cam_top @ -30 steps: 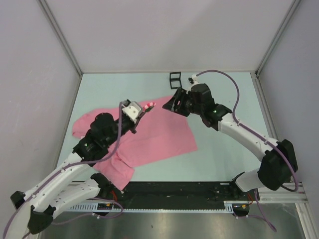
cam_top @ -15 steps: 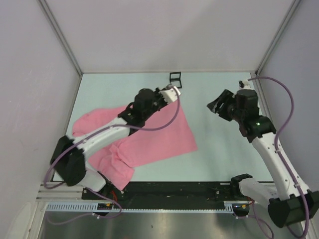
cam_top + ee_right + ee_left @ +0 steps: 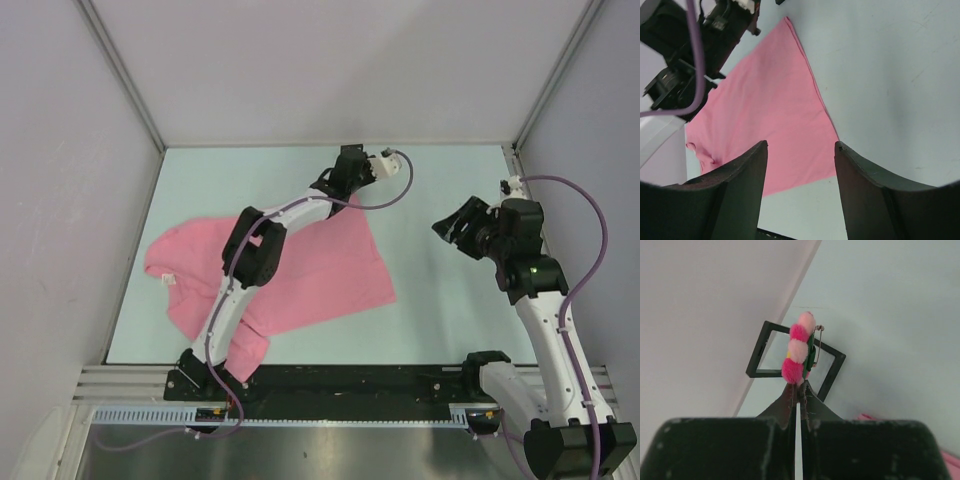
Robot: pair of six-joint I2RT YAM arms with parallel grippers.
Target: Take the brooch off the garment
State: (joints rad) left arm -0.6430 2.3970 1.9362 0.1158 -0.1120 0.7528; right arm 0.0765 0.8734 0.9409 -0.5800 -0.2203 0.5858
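In the left wrist view my left gripper (image 3: 800, 386) is shut on the brooch (image 3: 799, 352), a small row of pink pompoms with a green back, and holds it in the air just in front of the black square frame box (image 3: 832, 371). In the top view the left gripper (image 3: 347, 166) is stretched to the table's far edge, beyond the garment (image 3: 320, 270); the brooch is too small to make out there. The garment lies flat with a rumpled near-left end. My right gripper (image 3: 456, 225) is open and empty, to the right of the garment, which shows between its fingers (image 3: 765, 110).
The back wall runs just behind the frame box. The left arm (image 3: 705, 35) crosses the garment's far corner. A small white tag (image 3: 167, 280) lies on the garment's left end. Side walls stand at the table's left and right edges.
My left arm has swung from above the garment to the far edge by the frame box, carrying the brooch. My right arm has drawn back to the right, off the garment.
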